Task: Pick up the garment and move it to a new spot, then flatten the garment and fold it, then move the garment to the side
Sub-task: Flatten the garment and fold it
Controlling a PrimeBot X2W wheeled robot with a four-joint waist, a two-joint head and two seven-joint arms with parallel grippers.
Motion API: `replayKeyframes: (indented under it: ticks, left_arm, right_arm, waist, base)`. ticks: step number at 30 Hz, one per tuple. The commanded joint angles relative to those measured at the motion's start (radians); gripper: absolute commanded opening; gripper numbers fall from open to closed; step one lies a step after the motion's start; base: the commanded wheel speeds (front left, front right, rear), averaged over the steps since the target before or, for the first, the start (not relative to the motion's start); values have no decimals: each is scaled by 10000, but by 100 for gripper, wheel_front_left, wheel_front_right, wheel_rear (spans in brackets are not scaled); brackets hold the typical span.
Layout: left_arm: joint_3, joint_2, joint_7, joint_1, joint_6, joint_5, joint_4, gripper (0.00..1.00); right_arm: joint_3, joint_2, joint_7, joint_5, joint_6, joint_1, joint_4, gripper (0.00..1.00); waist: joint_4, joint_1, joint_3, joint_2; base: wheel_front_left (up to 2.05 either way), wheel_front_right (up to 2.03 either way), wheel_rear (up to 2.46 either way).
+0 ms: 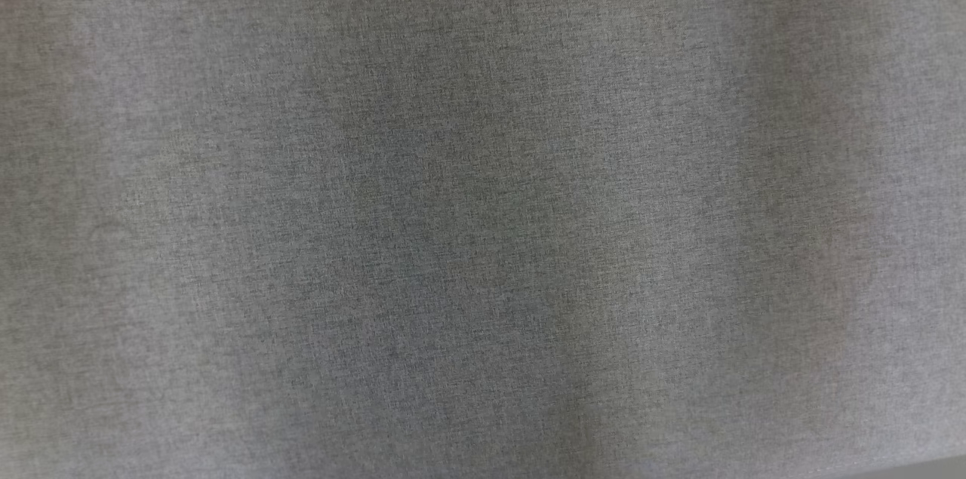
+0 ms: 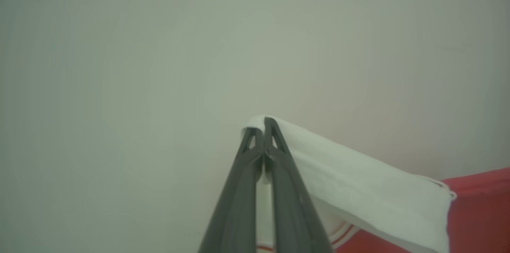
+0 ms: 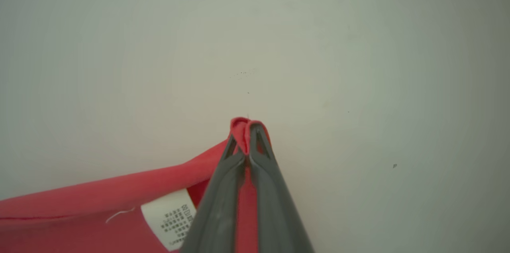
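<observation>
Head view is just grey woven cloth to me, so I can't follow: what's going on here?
The robot holds a red and white garment by two edges. Its left gripper is shut on a white hem. Its right gripper is shut on a red edge, near the care label. A pale surface lies behind both. The garment is lifted.

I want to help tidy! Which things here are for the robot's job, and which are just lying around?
For the job: red-and-white garment; left claw, pinching its white edge; right claw, pinching its red edge.
Just there: pale surface; grey fabric.
</observation>
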Motion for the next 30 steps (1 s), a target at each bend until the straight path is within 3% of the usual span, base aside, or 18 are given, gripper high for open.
replayKeyframes:
  ticks: [1,18,25,30]
  left_arm:
    - [-78,78,-58,-221,19,-97,67,0]
    - [-871,190,-554,-59,19,-790,563,0]
    - [-1042,352,-1078,1208,19,-1707,-162,0]
    - [-1270,969,-1511,3035,19,-2558,-1280,0]
  right_arm:
    - [55,-44,-81,38,-24,-157,69,0]
    - [859,-45,-390,440,-24,-252,603,0]
    - [1355,178,-521,1030,-24,800,170,0]
    - [1823,350,-596,1967,-24,2553,-733,0]
  waist:
    - [3,-1,27,-2]
    - [95,-1,-4,-2]
    - [108,-1,-554,-2]
    - [70,-1,-1236,-2]
  base:
    - [0,0,0]
    - [0,0,0]
    - [0,0,0]
    - [0,0,0]
